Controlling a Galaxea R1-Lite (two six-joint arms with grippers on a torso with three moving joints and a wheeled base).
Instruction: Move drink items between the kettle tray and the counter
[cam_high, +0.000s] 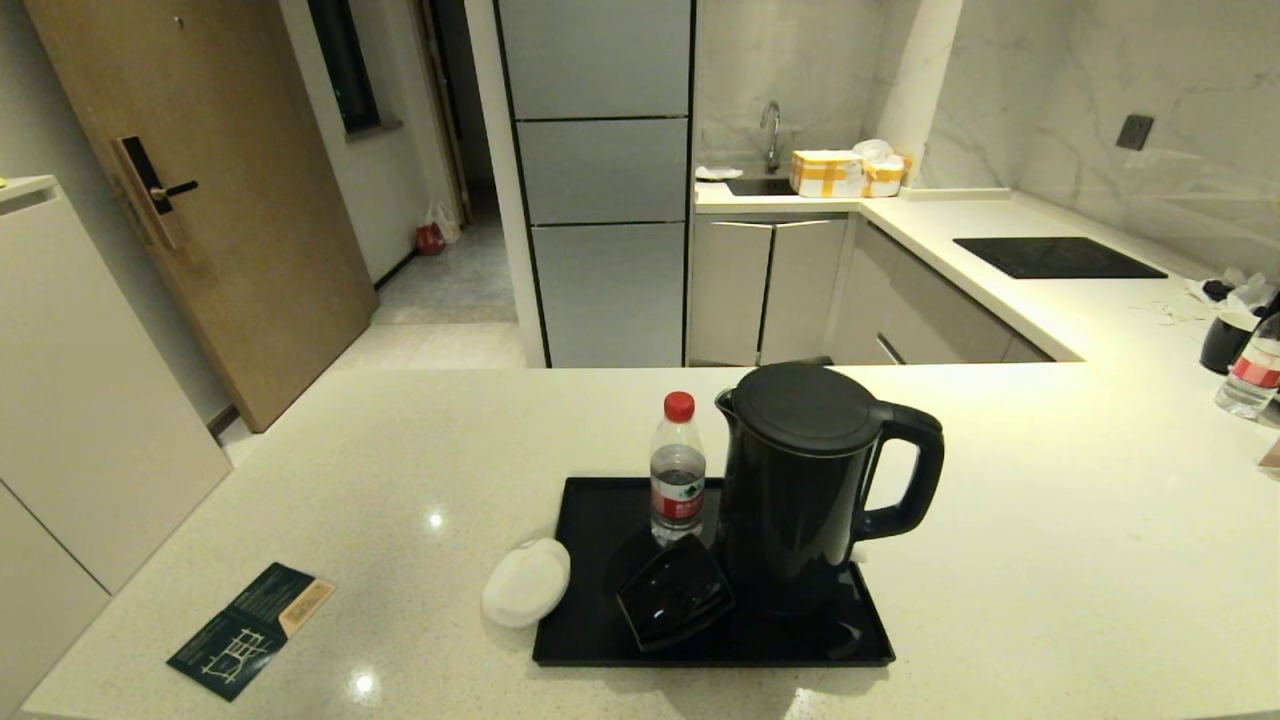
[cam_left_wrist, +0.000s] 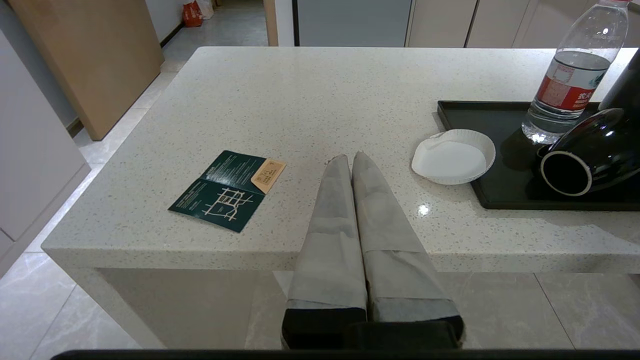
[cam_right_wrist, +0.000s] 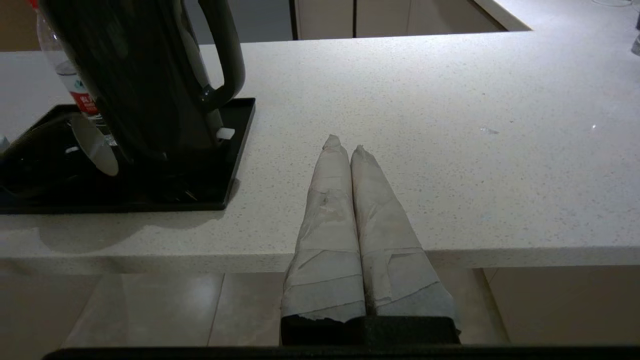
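Nearest me, my left end effector (cam_left_wrist: 350, 159) hangs at the near edge of the desk (cam_high: 1050, 520), its taped fingers pressed together on nothing and touching nothing; my right end effector (cam_right_wrist: 345, 145) is the same on the other side, closed and empty, just off the desk's front edge beside the tray. So as I judge it, no item is in hand and the moving is all still to do. A little further in, the white saucer (cam_high: 526, 582) sits with one side over the left rim of the kettle tray (cam_high: 600, 640), the rest on the desk. On the tray itself the black mug (cam_high: 676, 592) lies tipped on its side, white lining showing in my right wrist view. Behind it stands the bottle (cam_high: 678, 470), upright, and to its right the kettle (cam_high: 810, 480), also upright. The green leaflet (cam_high: 250, 630) lies well apart on the left.
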